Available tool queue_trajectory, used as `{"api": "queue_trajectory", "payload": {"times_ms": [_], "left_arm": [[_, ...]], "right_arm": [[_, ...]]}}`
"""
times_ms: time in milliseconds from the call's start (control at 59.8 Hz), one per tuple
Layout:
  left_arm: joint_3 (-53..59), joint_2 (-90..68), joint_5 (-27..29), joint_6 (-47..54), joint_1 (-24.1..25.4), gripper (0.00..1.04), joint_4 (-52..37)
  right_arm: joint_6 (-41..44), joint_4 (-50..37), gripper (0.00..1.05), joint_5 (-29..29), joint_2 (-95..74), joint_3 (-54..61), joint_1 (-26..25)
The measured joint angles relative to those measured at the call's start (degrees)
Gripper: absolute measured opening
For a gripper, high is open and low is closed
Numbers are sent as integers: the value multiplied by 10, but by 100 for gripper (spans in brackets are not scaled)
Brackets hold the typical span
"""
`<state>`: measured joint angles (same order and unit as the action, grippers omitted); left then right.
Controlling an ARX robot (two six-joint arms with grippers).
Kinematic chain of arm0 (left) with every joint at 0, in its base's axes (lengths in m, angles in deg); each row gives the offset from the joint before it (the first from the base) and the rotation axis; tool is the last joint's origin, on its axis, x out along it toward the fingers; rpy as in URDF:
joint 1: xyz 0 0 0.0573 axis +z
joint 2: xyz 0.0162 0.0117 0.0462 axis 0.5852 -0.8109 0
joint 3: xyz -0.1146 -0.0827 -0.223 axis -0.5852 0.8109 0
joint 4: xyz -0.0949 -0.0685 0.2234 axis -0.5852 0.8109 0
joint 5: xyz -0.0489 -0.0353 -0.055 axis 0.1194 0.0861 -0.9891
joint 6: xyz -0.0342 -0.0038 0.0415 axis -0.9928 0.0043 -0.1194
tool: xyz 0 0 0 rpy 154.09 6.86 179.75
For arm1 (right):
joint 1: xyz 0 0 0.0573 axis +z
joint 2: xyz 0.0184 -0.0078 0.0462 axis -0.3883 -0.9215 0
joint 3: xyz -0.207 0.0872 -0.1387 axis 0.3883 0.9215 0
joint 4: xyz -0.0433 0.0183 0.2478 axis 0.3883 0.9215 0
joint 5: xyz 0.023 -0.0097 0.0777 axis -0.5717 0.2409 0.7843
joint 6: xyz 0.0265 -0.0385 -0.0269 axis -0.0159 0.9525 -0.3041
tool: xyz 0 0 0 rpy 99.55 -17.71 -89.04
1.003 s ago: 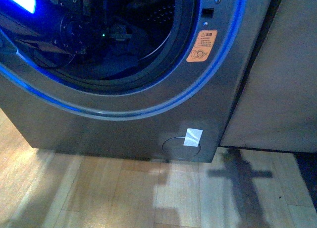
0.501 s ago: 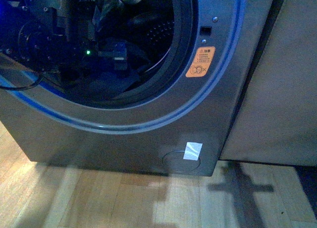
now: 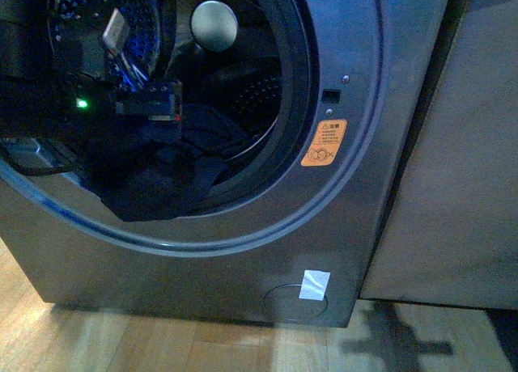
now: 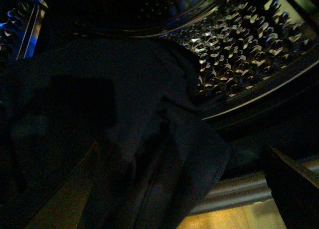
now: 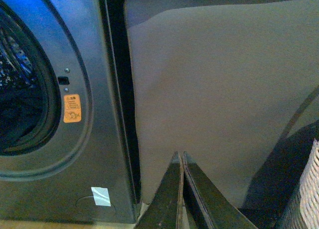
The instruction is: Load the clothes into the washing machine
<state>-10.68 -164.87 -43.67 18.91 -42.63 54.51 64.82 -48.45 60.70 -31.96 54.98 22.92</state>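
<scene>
Front, right wrist share washing machine (image 3: 348, 186) (left wrist inside).

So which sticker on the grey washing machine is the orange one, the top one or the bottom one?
The top one: the orange warning sticker sits beside the round door opening. The lower sticker near the floor is white.

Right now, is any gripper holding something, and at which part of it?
The right gripper is shut on nothing. The left gripper's fingertips are hidden; the clothes hang over the washing machine rim beneath it, so a hold cannot be told.
</scene>
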Motion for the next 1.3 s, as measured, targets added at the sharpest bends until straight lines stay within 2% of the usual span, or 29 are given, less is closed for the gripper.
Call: {"api": "queue_trajectory", "payload": {"times_ms": [351,618,719,802,1087,1120,1304], "left_arm": [[138,173,-30,-8,5,98,-6],[297,389,-75,-19,49,98,-17],[385,480,77,2,34,80,-92],[443,551,79,10,62,59,-94],[501,635,79,15,67,8,-67],[509,649,79,15,67,2,-59],[531,712,79,16,67,4,-19]], "right_arm": [[0,0,2,0,0,0,0],[0,0,2,0,0,0,0],[0,0,2,0,0,0,0],[0,0,2,0,0,0,0],[0,0,2,0,0,0,0],[1,0,10,0,0,0,0],[1,0,45,0,0,0,0]]}}
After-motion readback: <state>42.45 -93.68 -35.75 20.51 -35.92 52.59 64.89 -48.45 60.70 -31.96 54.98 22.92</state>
